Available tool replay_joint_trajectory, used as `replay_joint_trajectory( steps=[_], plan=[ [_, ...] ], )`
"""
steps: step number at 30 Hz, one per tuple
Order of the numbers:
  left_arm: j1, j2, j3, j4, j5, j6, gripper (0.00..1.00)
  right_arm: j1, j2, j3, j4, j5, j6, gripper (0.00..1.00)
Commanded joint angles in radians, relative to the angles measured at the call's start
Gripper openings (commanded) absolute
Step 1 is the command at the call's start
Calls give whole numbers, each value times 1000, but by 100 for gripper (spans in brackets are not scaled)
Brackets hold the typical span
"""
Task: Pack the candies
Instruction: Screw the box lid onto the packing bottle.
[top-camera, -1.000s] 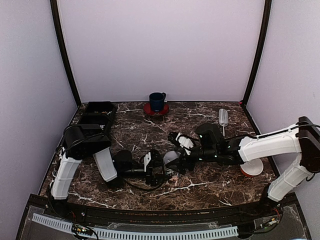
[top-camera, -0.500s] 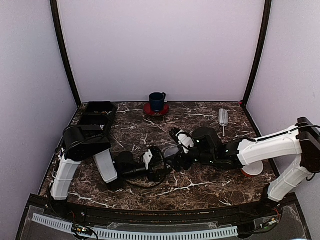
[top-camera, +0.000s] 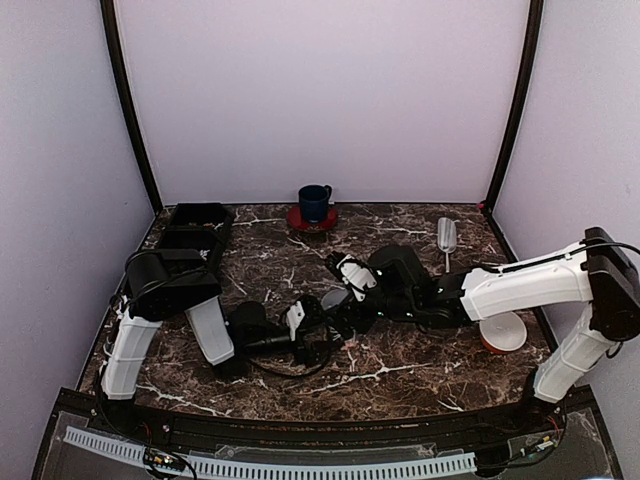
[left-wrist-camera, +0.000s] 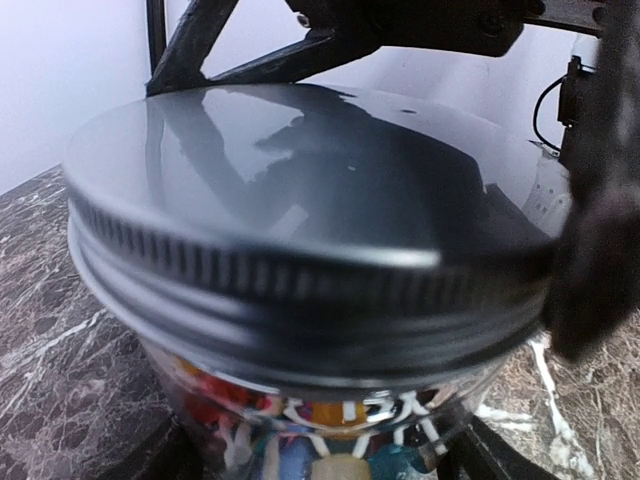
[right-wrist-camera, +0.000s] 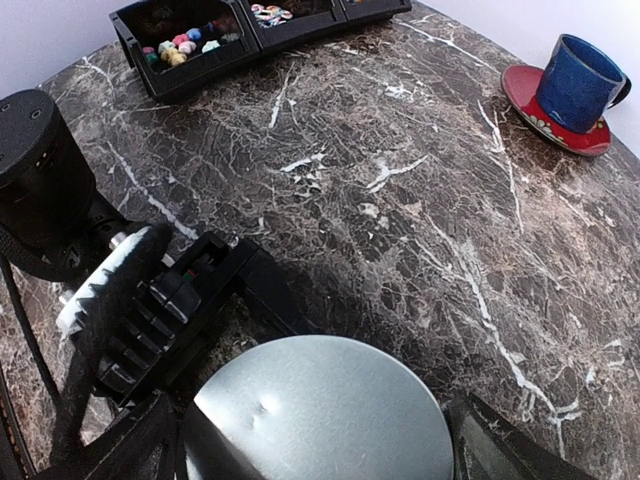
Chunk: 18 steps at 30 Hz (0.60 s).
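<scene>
**Q:** so where are the candies at rn?

**Me:** A load of them are in the jar. On my left wrist cam I see candies (left-wrist-camera: 335, 468) piled at the bottom of the jar (left-wrist-camera: 230, 400), pink, blue and yellow bits. The lid (left-wrist-camera: 300, 190) sits on top, its ribbed rim over the neck. A few more lie in the tray (right-wrist-camera: 180, 78) at the far side of the table (right-wrist-camera: 400, 200), well apart from the jar.

**Q:** and your grippers?

**Me:** My left gripper (top-camera: 316, 326) is clamped on the jar from the side. One finger (left-wrist-camera: 595, 260) shows dark and blurry at the lid's right edge. My right gripper (right-wrist-camera: 318, 440) is spread wide over the lid, with a finger on either side of it. Can't tell from here whether those pads touch the rim.

**Q:** so what's the move, tighten it?

**Me:** I reckon so, it looks like the lidding step to me. Can't say whether it's fully screwed down.

If I go in, here's how I'd do it:
- Centre the lid between the jaws first.
- Close evenly on the ribbed rim, not the smooth top.
- Twist with the left clamp firm, so the jar doesn't spin along.
- Hold the lid level, or the thread bites crooked.
- Go easy on the downward push. A jar can skid on a hard table, and a tipped one means candies everywhere.
</scene>
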Motion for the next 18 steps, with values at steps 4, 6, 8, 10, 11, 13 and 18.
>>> replay_joint_trajectory(
  steps=[4,6,8,10,11,13,18],
  plan=[
    [16,-8,-32,-18,120,18,78,-21,9,37,-87,-85,-56,91],
    [30,1,-33,-1,141,-2,78,-22,7,42,-113,-92,-61,91],
    [35,6,-31,8,164,-8,78,-23,0,41,-127,-98,-66,91],
    [39,11,-28,9,191,-11,77,-26,0,44,-143,-103,-76,91],
    [40,12,-26,9,197,-12,77,-29,-1,41,-146,-104,-77,91],
    [41,15,-22,11,213,-15,77,-38,-1,38,-145,-102,-76,91],
    [42,20,-29,40,126,-51,77,-42,-6,18,-94,-96,-28,90]
  ],
)
